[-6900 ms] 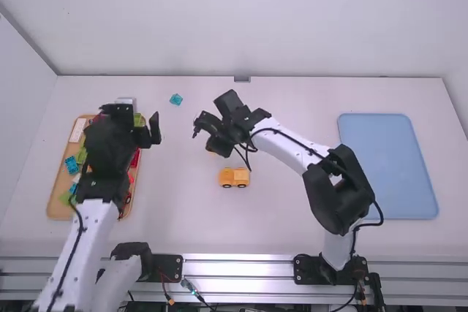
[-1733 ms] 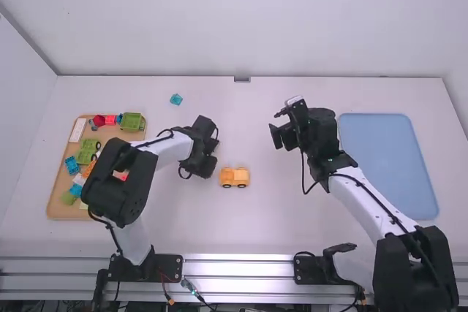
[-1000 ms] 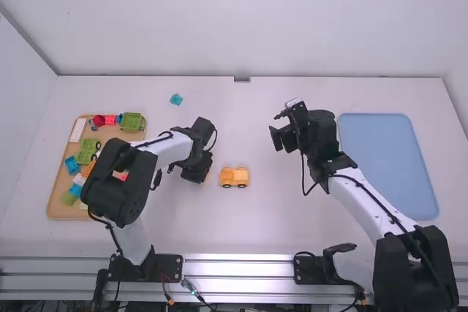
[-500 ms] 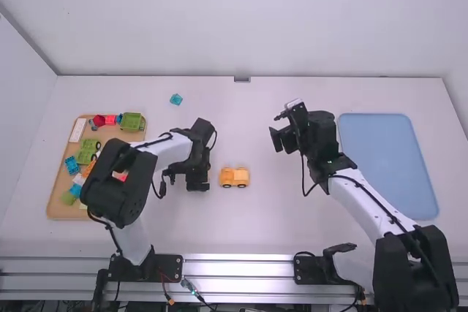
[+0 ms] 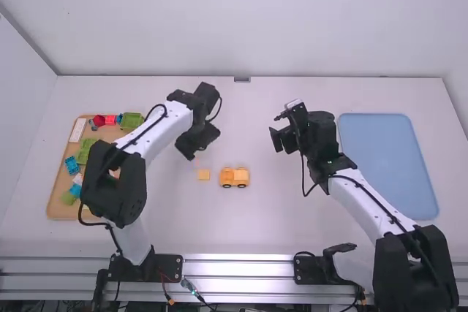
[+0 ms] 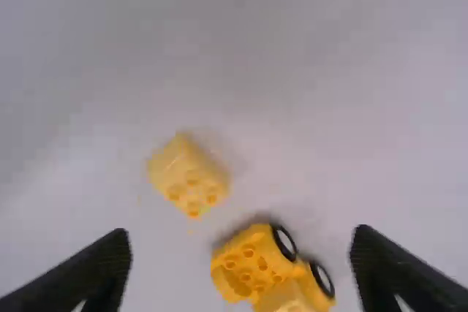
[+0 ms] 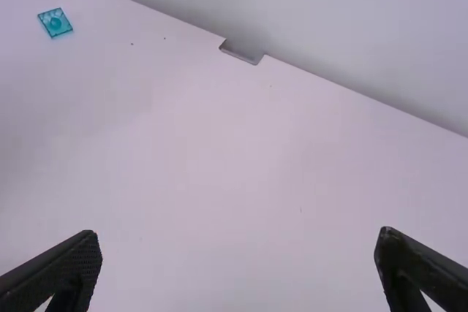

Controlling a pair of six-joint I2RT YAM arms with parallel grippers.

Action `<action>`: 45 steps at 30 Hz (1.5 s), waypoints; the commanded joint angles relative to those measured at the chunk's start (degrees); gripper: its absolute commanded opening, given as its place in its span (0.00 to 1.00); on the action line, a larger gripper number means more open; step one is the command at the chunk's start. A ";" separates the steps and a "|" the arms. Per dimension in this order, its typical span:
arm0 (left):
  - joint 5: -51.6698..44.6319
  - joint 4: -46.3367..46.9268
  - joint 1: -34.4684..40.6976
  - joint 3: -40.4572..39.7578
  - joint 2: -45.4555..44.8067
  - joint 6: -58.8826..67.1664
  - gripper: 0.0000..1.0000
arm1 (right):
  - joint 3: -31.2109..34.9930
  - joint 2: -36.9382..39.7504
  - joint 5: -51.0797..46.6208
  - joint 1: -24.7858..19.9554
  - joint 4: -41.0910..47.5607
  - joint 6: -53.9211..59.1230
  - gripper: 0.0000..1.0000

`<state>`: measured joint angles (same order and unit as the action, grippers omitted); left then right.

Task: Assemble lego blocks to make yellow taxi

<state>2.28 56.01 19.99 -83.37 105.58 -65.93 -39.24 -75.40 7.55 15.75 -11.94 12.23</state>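
Above the table, just beyond the small yellow block [image 5: 203, 174], my left gripper [image 5: 192, 154] hangs in the high view. To the right of that block stands a yellow wheeled vehicle [image 5: 234, 177]. In the left wrist view my left gripper [image 6: 243, 253] is open, its fingers wide apart. The small block [image 6: 189, 177] lies separate from the vehicle [image 6: 252, 264], which shows studs, two black wheels and a paler part. My right gripper [image 5: 279, 137] is held over the table right of the middle; in the right wrist view that gripper [image 7: 238, 253] is open and holds nothing.
An orange tray [image 5: 60, 199] with several coloured blocks lies at the left. One teal block [image 5: 175, 99] rests on the far part of the table, also in the right wrist view, a teal block [image 7: 55, 23]. A blue tray [image 5: 387, 166] lies at the right.
Since half a second ago, my left gripper has moved away from beside the vehicle, uncovering the small yellow block. Over the longer span, the right arm drew back to the right, then stayed still.
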 commanded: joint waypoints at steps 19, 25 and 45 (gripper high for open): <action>-21.94 9.11 -4.50 -9.86 -1.66 135.49 0.99 | 0.33 0.83 0.09 -0.07 -0.90 0.02 0.99; -42.62 17.09 -13.62 -7.30 -1.66 162.27 0.99 | 0.33 0.83 0.07 -0.07 -1.14 0.00 0.99; -61.42 -29.05 -24.90 32.76 -0.57 155.93 0.99 | 0.33 0.83 0.09 6.21 -0.90 1.36 0.99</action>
<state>-57.01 29.19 -4.71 -52.82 105.54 99.13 -39.24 -75.40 7.55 21.45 -12.71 13.45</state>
